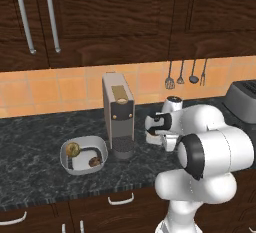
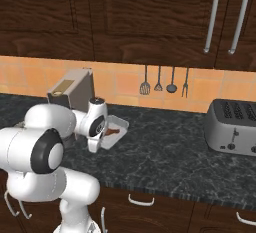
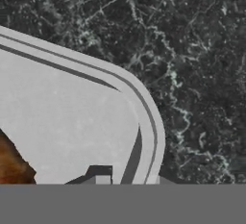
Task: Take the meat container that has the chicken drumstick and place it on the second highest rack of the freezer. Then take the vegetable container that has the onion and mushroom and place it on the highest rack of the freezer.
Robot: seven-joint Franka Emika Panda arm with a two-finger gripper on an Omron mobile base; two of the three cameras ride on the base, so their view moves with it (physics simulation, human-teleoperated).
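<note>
The meat container (image 2: 118, 123) is a shallow grey tray on the dark marble counter, right of the coffee machine. The reddish-brown chicken drumstick (image 2: 111, 133) lies in it and also shows at the lower left of the hand view (image 3: 12, 165). My gripper (image 3: 132, 180) reaches down onto the tray's corner rim (image 3: 146, 112), one fingertip inside the wall and one outside, shut on it. The vegetable container (image 1: 102, 147), a grey bowl, sits left of the machine and holds the onion (image 1: 73, 149) and the mushroom (image 1: 94, 162). The freezer is out of view.
A tall coffee machine (image 1: 119, 114) stands between the two containers. A toaster (image 2: 234, 127) sits at the right on the counter. Utensils (image 2: 165, 82) hang on the tiled wall, under dark wood cabinets. Bare marble (image 2: 165, 147) lies between the tray and the toaster.
</note>
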